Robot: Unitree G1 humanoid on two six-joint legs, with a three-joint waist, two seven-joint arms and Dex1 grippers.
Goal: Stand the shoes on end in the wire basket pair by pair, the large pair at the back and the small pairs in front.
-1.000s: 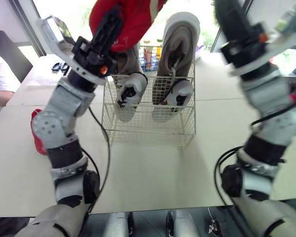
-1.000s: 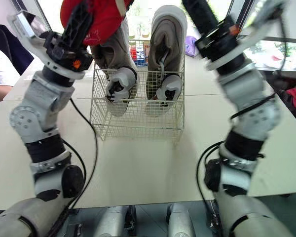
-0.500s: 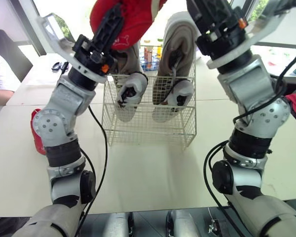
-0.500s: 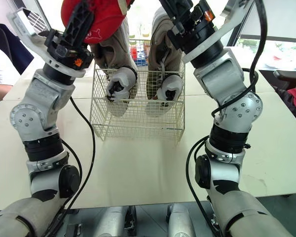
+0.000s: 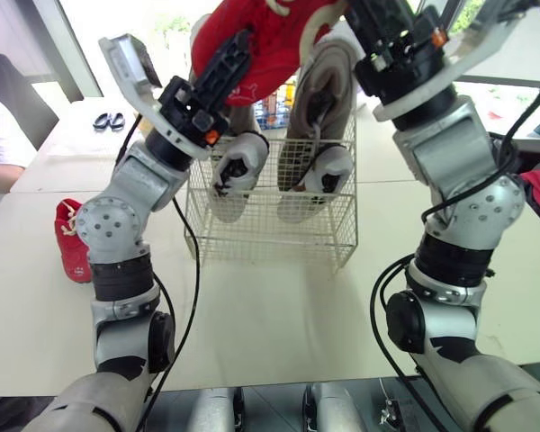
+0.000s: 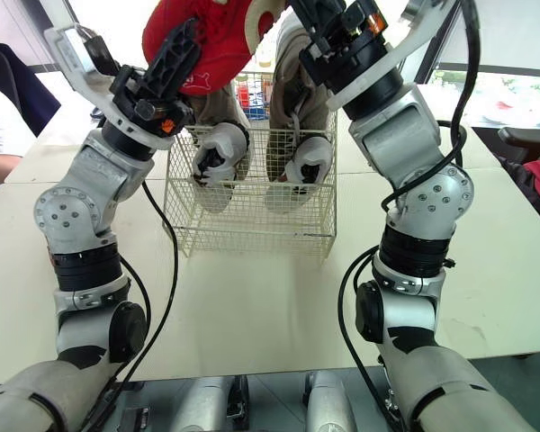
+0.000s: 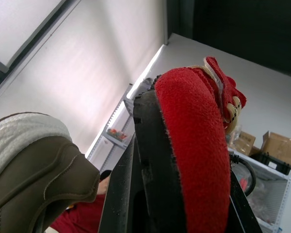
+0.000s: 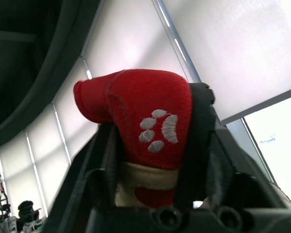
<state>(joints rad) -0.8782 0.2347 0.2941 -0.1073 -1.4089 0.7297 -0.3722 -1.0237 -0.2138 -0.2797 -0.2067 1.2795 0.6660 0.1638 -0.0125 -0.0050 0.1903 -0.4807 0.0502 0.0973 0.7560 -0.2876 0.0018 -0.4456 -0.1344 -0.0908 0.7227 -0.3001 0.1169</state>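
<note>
A red shoe [image 5: 268, 36] is held high above the white wire basket [image 5: 270, 236]. My left gripper [image 5: 223, 65] is shut across its black sole and red fleece [image 7: 194, 145] upper. My right gripper [image 5: 371, 20] grips the same shoe from the other side; its paw-print upper [image 8: 145, 121] sits between the black fingers [image 8: 196, 145]. In the basket a large brown pair [image 5: 328, 81] stands on end at the back. A small white-and-grey pair [image 5: 240, 166] stands in front of it. A second red shoe [image 5: 70, 241] lies on the table to the left.
A person's white sleeve [image 5: 0, 135] shows at the far left edge. A small dark object [image 5: 106, 120] lies on the far table. Bottles [image 5: 272, 108] stand behind the basket. Bare table [image 5: 279, 315] stretches in front of the basket.
My right arm swung in from the right and its fingers closed on the red shoe. My left arm held the shoe almost still, over the basket.
</note>
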